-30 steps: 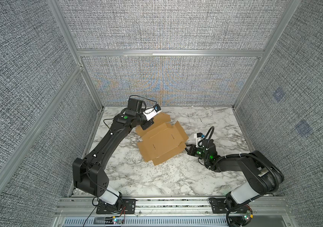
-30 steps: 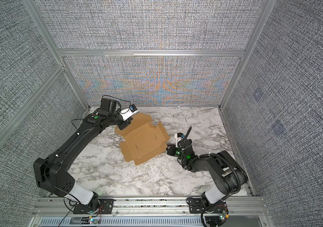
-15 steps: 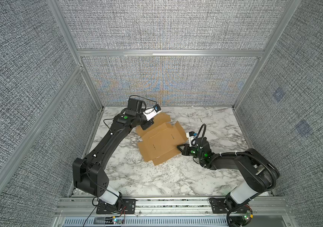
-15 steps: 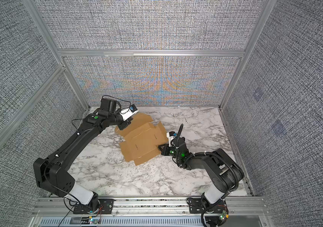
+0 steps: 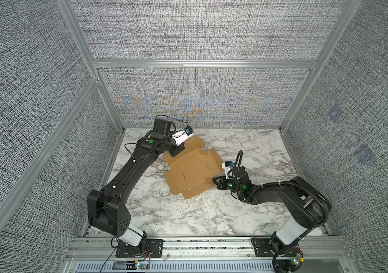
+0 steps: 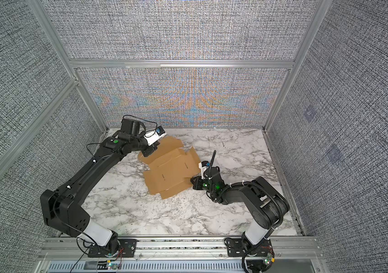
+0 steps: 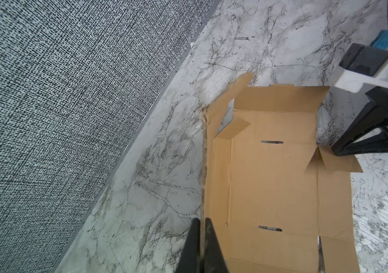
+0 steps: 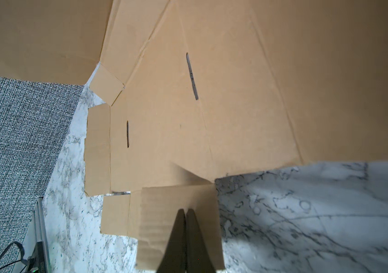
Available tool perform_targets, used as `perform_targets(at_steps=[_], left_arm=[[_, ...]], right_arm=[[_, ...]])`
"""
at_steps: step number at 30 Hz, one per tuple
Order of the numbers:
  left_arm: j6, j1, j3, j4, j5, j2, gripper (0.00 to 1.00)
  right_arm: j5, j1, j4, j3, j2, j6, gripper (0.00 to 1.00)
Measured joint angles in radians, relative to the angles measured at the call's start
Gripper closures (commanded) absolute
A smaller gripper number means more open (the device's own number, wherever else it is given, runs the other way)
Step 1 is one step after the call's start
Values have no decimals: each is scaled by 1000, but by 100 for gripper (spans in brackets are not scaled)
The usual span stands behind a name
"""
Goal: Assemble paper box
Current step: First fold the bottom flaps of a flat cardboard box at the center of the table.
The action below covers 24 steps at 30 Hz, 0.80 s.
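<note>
The right gripper (image 5: pixel 214 181), jaws closed on nothing, had advanced from the open counter (image 5: pixel 188 212) to touch the paper box (image 5: pixel 193 170), which lay toward the back edge. The left gripper (image 7: pixel 202 223) kept one flap pinched upright. Flap folding was judged ready to begin.

black arms (image 5: pixel 126 177), green indicator lights (image 5: pixel 150 141)

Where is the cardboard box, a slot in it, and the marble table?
cardboard box (image 5: pixel 194 172): in a top view, its middle panel.
slot (image 7: pixel 272 142): left wrist view, middle of the dark cut.
marble table (image 5: pixel 188 217): in a top view, bare front part.
</note>
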State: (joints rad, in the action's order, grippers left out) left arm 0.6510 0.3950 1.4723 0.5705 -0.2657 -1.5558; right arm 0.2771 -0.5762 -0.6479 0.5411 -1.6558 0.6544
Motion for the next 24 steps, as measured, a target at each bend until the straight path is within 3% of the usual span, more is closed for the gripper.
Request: perform_targets(at_steps=[11, 18, 24], left_arm=[[-16, 0, -4, -1, 0, -1, 100], [-58, -2, -4, -8, 1, -13, 100], [-124, -24, 3, -20, -6, -32, 100]], right_arm=[[-74, 19, 190, -16, 255, -79, 68], [-135, 17, 227, -179, 432, -37, 56], [-164, -25, 77, -233, 309, 91, 54]])
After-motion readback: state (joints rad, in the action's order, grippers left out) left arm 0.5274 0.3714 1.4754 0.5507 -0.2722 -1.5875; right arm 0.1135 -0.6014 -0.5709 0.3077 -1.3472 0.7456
